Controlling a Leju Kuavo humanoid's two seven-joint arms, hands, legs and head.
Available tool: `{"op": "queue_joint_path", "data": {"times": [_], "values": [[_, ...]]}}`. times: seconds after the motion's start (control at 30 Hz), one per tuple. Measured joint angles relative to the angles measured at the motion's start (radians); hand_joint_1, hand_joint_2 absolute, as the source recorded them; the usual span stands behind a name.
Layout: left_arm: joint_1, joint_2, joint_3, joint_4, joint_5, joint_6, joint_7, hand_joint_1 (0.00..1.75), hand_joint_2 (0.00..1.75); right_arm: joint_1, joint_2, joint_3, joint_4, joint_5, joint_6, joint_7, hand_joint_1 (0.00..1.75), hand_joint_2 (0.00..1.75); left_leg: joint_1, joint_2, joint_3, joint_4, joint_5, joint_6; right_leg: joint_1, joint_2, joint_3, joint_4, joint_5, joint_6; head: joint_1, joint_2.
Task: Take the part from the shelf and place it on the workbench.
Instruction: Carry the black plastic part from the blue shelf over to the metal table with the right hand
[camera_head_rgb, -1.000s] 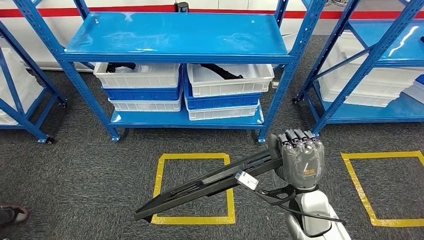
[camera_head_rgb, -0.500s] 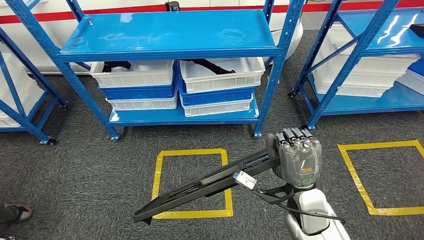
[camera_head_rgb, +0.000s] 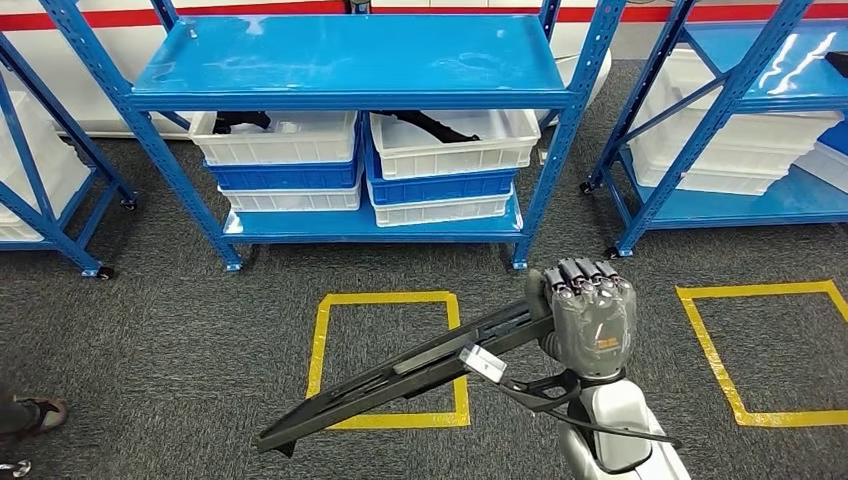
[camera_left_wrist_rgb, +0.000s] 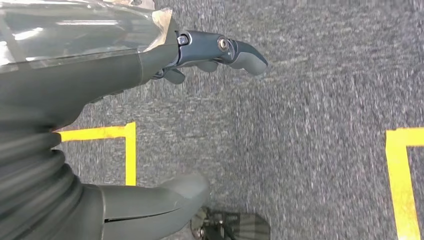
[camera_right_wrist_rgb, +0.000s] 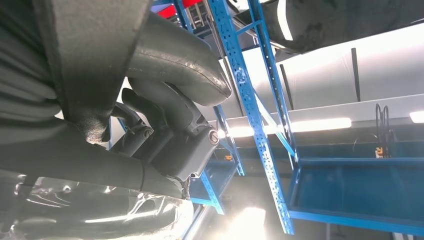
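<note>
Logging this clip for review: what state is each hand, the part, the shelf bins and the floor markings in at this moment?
right hand: gripping one end of the part, fingers closed around it.
long black part: held off the floor, slanting down over the yellow square.
left hand: holds nothing, fingers apart above the carpet.
white bins: on the blue shelf's lower level, stacked with blue ones, black parts inside.
yellow square: taped flat on the carpet.

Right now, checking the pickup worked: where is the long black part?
In the head view the long black part is gripped by the right hand, slanting down to the left over the yellow floor square before the blue shelf.
</note>
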Motion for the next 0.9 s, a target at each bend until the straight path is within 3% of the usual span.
{"op": "queue_joint_path", "data": {"times": [0.33,0.77,0.9], "values": [[0.0,-0.001,0.0,0.0,-0.008,0.004,-0.002,0.0,1.75,0.01,0.013,-0.003,-0.005,0.0,-0.005,-0.003,1.75,1.75,-0.007,0.0,-0.007,0.001,0.007,0.011,-0.007,0.0,-0.006,-0.001,0.008,0.011,0.002,0.0],[-0.001,-0.001,-0.001,0.0,-0.018,0.005,0.002,0.0,1.75,0.016,0.031,-0.013,-0.012,-0.015,-0.006,-0.007,1.75,1.75,-0.005,0.0,-0.007,0.001,0.009,0.011,-0.007,0.0,-0.007,-0.002,0.009,0.012,0.002,0.0],[-0.005,-0.001,-0.001,0.0,-0.023,0.008,0.004,0.0,1.75,0.021,0.039,-0.022,-0.024,-0.04,-0.007,-0.018,1.75,1.75,0.0,0.004,-0.006,-0.004,0.015,0.025,-0.02,0.002,-0.01,-0.006,0.014,0.025,0.0,0.0]]}}
